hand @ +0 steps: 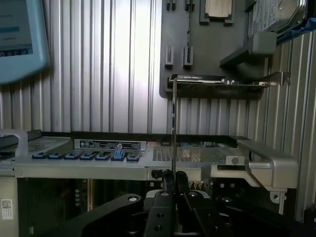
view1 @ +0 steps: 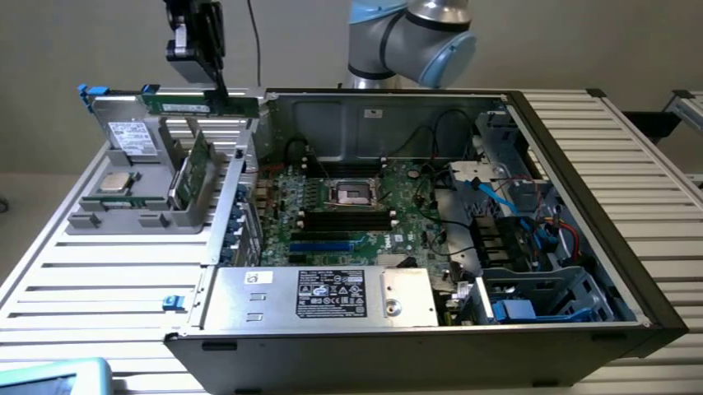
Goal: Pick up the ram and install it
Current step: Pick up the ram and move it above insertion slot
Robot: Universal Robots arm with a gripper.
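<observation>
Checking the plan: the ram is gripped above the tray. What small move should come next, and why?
Probably carry the ram toward the exterior view's right: the gripper is shut on it above the tray, and the slots lie in the case.

No print readable anywhere.
- Black label (view1: 329,294) on power supply (view1: 230,311): white print, small logos, too small to read.
- White sticker (view1: 260,278) on same cover: marks unclear.
- White label (view1: 132,136) on drive (view1: 151,150) in tray (view1: 132,220): lines of print, illegible.
- Wrist view: black label (hand: 109,145) seen at shallow angle, white print unreadable.
- Code sticker (hand: 6,207) on pale panel (hand: 7,190): pattern blurred.
- Drive's white label (hand: 266,12): print blurred.
- Screen (hand: 17,34): blue lines, illegible.
</observation>
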